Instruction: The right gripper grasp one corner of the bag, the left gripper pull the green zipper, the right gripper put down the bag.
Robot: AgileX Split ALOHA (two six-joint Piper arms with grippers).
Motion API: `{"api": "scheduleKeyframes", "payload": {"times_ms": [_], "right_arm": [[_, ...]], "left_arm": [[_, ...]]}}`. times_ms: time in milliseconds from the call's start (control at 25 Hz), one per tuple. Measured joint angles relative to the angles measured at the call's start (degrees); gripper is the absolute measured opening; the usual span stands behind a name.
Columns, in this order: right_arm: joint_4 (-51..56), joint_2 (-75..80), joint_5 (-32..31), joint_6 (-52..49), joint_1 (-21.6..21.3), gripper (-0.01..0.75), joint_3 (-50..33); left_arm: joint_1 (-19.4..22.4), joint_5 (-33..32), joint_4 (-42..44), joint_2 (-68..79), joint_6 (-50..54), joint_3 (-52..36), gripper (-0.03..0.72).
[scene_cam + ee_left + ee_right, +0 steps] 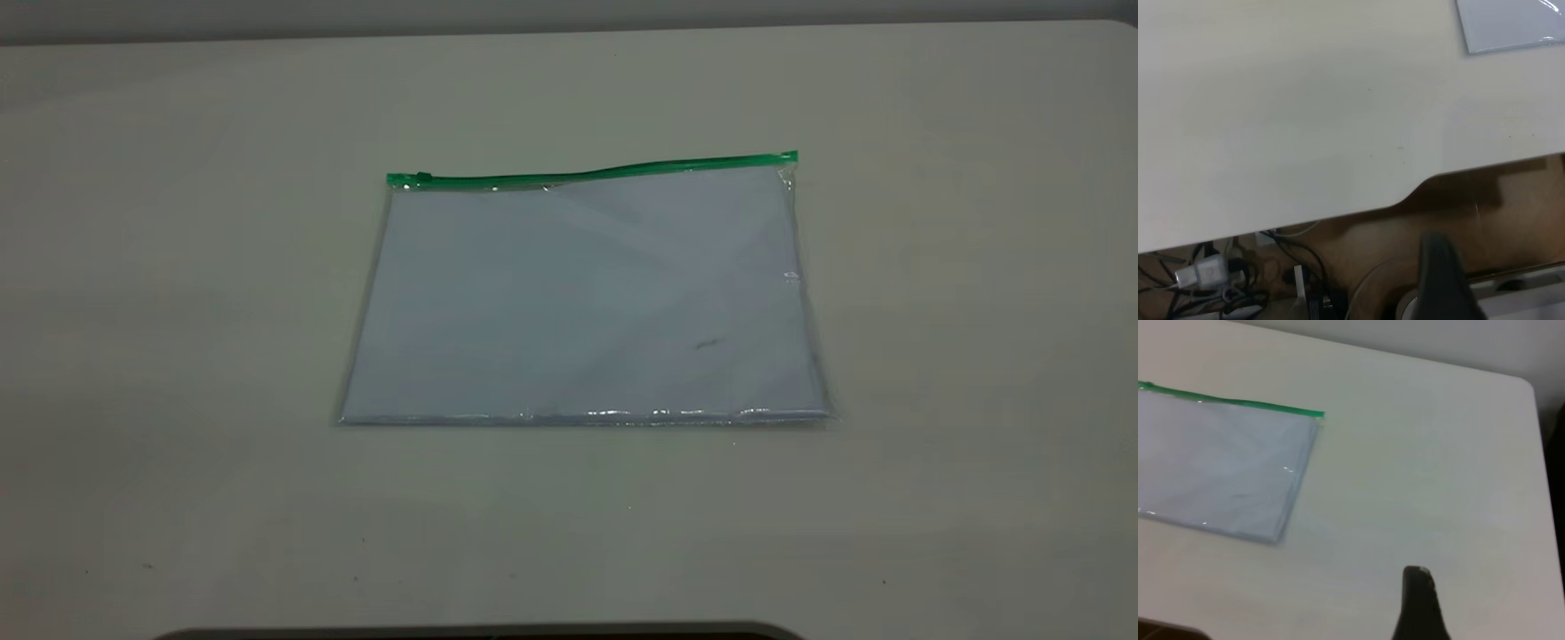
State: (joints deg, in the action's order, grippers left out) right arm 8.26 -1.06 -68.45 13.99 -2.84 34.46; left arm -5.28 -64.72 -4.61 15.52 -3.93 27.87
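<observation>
The bag [582, 293] lies flat in the middle of the white table [178, 356], clear plastic with white paper inside. The green zipper [591, 171] runs along its far long edge, with the slider tab [423, 179] near the left end. The right-hand corner of the bag [789, 158] lies on the table. Neither gripper shows in the exterior view. In the right wrist view the right gripper [1418, 600] hovers over bare table, well apart from the bag [1218, 467] and its zipper corner [1319, 415]. In the left wrist view the left gripper [1441, 273] is beyond the table edge, far from the bag's near corner [1511, 27].
The table edge has a stepped notch [1411, 193] in the left wrist view, with cables and a plug [1205, 273] below it. A dark rounded edge [480, 633] shows at the bottom of the exterior view. Bare table surrounds the bag on all sides.
</observation>
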Motion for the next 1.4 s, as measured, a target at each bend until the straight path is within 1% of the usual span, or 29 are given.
{"api": "scheduleKeyframes", "payload": {"times_ms": [120,360,840,1040,1280,1400], "right_arm": [[-0.1,-0.1,0.9,0.0,0.0,0.575,-0.9],[-0.1,-0.1,2.2,-0.2,0.0,0.575,-6.6],[-0.1,-0.1,3.0,-0.1,0.0,0.574,-6.8],[-0.1,-0.1,3.0,-0.1,0.0,0.574,-6.8],[-0.1,-0.1,3.0,-0.2,0.0,0.574,-6.8],[-0.1,-0.1,3.0,-0.2,0.0,0.574,-6.8]], "left_arm": [[0.0,0.0,0.0,0.0,0.0,0.0,0.497],[0.0,0.0,0.0,0.0,0.3,0.0,0.497],[0.0,0.3,0.0,-0.1,0.2,0.0,0.497],[0.1,0.3,0.0,-3.6,0.2,0.0,0.497],[4.6,0.3,0.7,-11.2,-0.6,0.0,0.497],[5.9,0.2,1.8,-14.7,-0.7,0.0,0.497]]}}
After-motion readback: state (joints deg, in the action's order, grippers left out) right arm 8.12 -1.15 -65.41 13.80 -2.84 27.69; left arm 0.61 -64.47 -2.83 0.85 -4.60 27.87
